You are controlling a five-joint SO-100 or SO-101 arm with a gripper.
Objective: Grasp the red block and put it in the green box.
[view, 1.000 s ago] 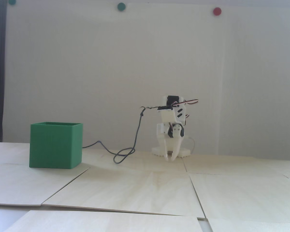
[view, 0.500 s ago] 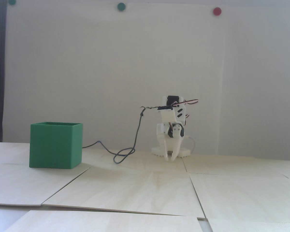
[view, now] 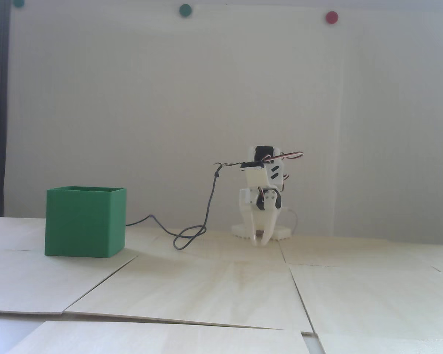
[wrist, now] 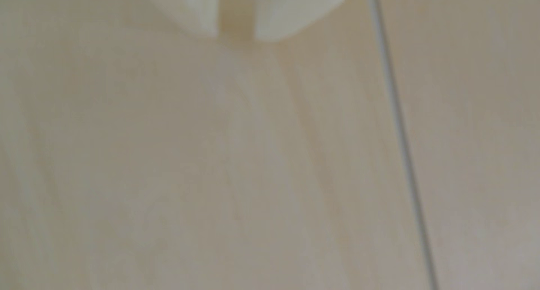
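Pincer (view: pixel 261 239) sits folded low at centre frame in the fixed view, tips just above the bench (view: pixel 221 287), slightly spread, nothing between them; the wrist view shows the same gap (wrist: pixel 236 30) over bare wood. Red block isn't visible in either view, so its bearing and long axis can't be told. Green box (view: pixel 85 223) stands upright, left of frame, well apart from the pincer.

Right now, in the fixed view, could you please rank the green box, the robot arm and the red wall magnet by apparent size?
1. Green box, nearer the camera, which inflates it.
2. Robot arm, farther back, so true ranking against the box is unsure.
3. Red wall magnet, clearly smallest.
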